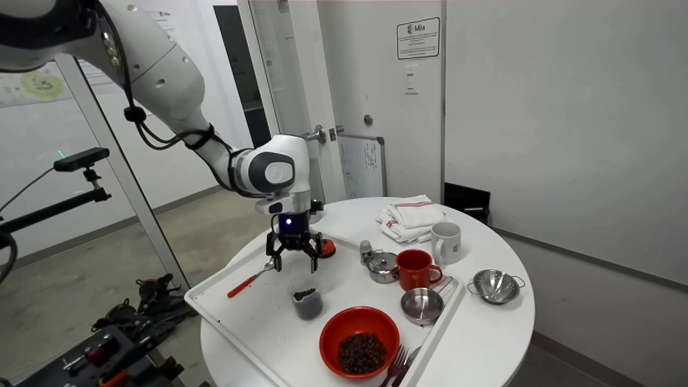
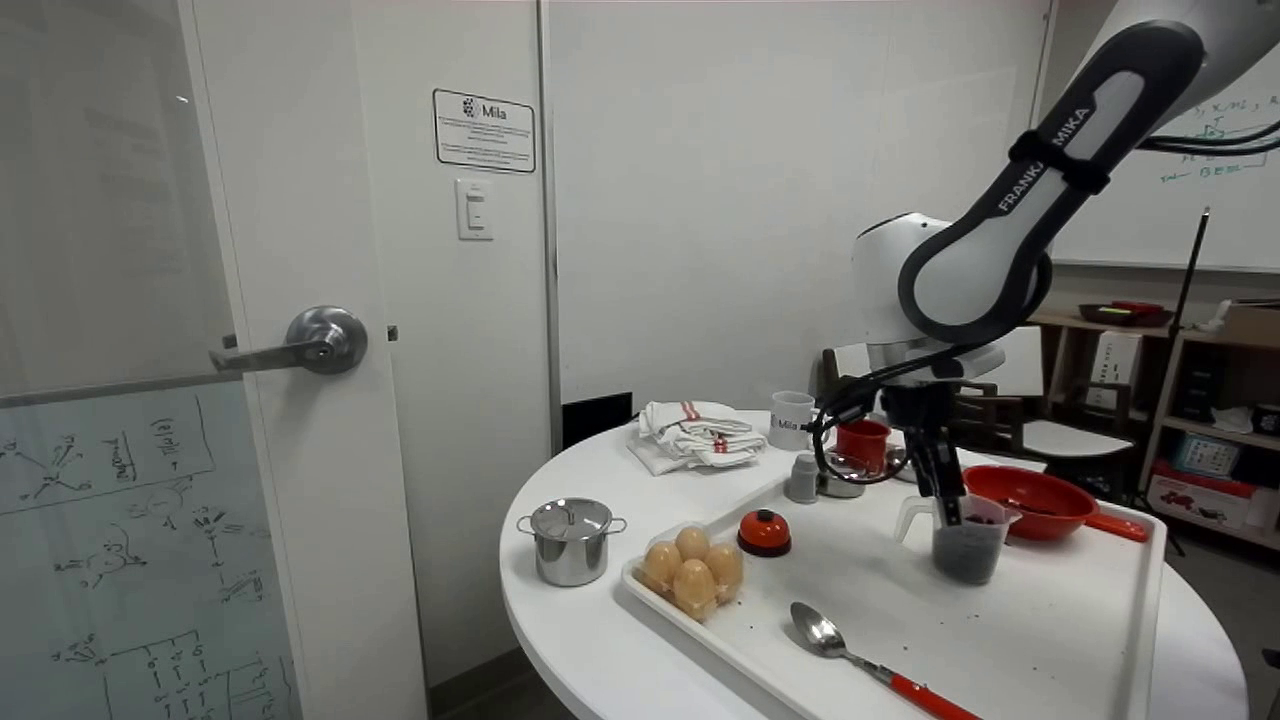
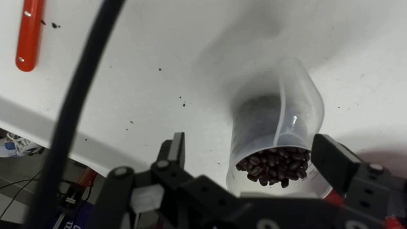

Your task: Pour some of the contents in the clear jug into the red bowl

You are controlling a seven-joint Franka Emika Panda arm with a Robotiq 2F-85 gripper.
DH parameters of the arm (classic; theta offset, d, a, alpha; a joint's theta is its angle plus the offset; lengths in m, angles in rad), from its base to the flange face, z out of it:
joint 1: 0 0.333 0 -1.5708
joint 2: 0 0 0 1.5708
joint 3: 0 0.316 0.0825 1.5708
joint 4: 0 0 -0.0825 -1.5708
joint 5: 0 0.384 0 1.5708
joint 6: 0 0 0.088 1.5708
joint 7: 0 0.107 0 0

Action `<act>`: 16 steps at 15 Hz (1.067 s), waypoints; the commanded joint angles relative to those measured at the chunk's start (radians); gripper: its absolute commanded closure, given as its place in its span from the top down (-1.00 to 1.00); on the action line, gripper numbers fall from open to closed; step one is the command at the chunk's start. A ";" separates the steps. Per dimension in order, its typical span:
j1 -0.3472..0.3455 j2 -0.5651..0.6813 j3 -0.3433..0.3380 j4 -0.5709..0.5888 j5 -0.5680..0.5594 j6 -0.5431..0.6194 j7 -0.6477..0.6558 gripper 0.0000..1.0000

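Gripper (image 1: 295, 264) hangs over the clear plastic jug (image 1: 308, 306), jaws well apart w/ nothing clamped; can't tell if a pad brushes it. Jug stands upright on the white tray (image 1: 252, 317), near the red bowl (image 1: 358, 321), loaded w/ coffee beans (image 3: 276, 163); bowl has dark beans (image 1: 361, 353) in it too. Step in hand is prob. the grasp, pour to come. To do it well: in wrist view the jug sits off-centre, just beside one finger (image 3: 334, 162) & well apart from the opp. one, so shift sideways to even the gaps before going lower, else closing will likely shove or tip it. Handle (image 3: 302, 95) sticks out on the side away from the bowl, & in an exterior view the pouring lip (image 2: 1008, 514) seems to face bowl-ward, so a grip across the body looks OK. Go straight down, pads below the rim, close gently b/c thin plastic may flex. Then lift level, clear the bowl's edge, lip over the mid., tilt slow & low so beans don't bounce out, minding the fork (image 1: 398, 366) alongside. Beans may hang up, then go all at once; task says "some", so right the jug early.
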State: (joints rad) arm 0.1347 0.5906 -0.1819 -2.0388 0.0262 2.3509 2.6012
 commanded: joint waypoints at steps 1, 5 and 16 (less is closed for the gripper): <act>-0.016 -0.014 0.012 -0.016 0.005 0.029 0.000 0.68; -0.029 -0.010 0.021 -0.012 0.011 0.030 -0.006 0.14; -0.040 -0.040 0.024 -0.050 0.017 0.083 -0.005 1.00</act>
State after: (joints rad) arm 0.1084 0.5841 -0.1684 -2.0483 0.0282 2.3952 2.6012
